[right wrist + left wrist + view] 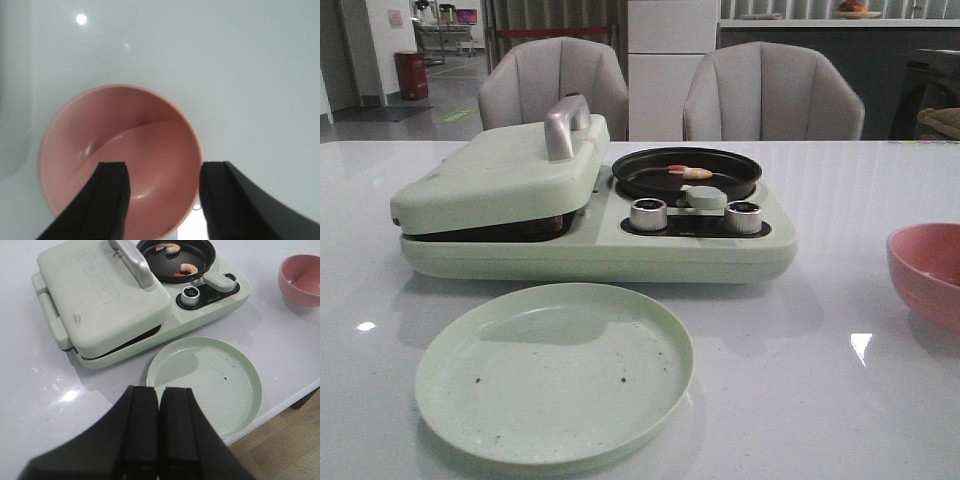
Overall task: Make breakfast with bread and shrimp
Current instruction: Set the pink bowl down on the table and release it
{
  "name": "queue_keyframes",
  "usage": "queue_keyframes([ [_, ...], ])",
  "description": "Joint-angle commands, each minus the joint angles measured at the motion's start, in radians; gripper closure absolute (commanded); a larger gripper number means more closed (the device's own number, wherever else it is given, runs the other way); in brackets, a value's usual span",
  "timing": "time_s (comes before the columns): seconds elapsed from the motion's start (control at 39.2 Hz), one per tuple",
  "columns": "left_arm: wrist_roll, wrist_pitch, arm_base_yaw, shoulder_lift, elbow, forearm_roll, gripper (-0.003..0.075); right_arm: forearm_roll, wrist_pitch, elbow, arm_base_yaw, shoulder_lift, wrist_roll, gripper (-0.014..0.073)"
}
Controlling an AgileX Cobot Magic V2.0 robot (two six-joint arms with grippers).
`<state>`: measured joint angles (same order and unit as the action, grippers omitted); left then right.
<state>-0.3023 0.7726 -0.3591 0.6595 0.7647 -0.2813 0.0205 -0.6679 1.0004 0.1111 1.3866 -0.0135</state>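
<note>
Left pincer (159, 440) pressed together above worktop (30, 390); right pincer (162, 200) spread over pink bowl (150, 135); shrimp (187, 268) in pan (200, 255).

Front view sits low, facing chairs; wrist views look down (both show the pink bowl (120, 160))

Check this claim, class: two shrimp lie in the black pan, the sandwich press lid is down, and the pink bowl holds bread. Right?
Wrong on one point: the pink bowl is empty, as the right wrist view shows. The rest stands.
</note>
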Motion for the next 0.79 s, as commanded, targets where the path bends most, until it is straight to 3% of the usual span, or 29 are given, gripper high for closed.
queue_keyframes([
  [0.0, 0.004, -0.07, -0.006, -0.001, 0.026, -0.023, 0.0619, -0.014, -0.02, 0.034, -0.06, -0.142, -0.015, 0.0149],
  [0.2, 0.004, -0.07, -0.006, -0.001, 0.026, -0.023, 0.0619, -0.058, -0.199, 0.022, -0.195, -0.353, -0.015, 0.0151],
  [0.61, 0.007, -0.07, -0.006, -0.001, 0.026, 0.014, 0.0619, -0.05, -0.312, -0.26, -0.198, -0.796, 0.068, 0.018],
  [0.77, 0.259, -0.067, -0.006, -0.001, 0.026, 0.247, 0.0619, -0.05, -0.305, -0.314, -0.198, -0.898, 0.086, 0.0197],
])
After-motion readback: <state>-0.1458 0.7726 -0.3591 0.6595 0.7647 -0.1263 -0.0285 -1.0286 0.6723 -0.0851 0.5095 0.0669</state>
